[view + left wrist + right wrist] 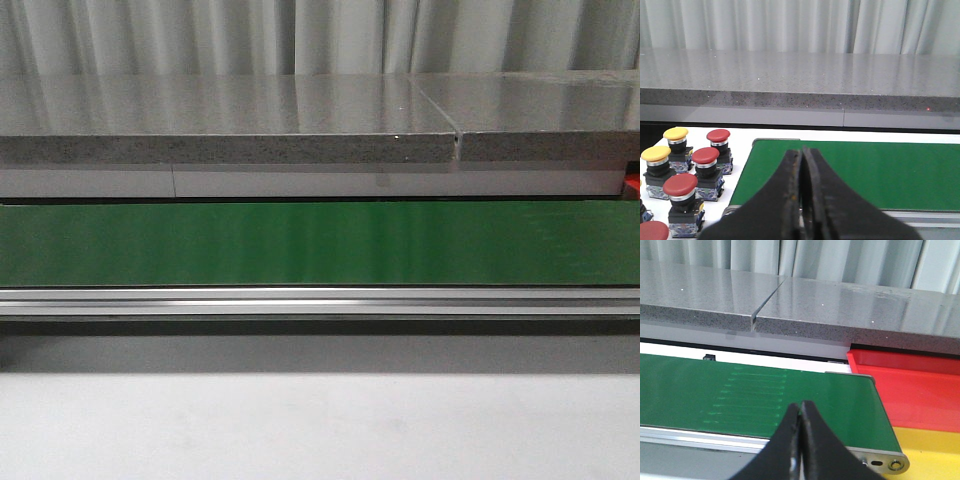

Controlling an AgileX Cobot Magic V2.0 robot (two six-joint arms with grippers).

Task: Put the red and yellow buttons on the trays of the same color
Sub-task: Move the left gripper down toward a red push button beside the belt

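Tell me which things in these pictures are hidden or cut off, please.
- Red buttons: left wrist view; the picture's edge cuts the lowest one, so the count is unsure.
- Yellow tray: right wrist view; only a corner shows, cut by the edge.
- Red tray: cut by the edge in both the right wrist view and the front view.
- Front view: no buttons or fingers in frame.

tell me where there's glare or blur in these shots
Front view: soft vertical sheen streaks across the green belt, curtain reflections on the grey counter. Left wrist view: the shut left pincer is close and blurred, while the buttons look sharp. Right wrist view: right pincer likewise soft; red tray evenly lit.
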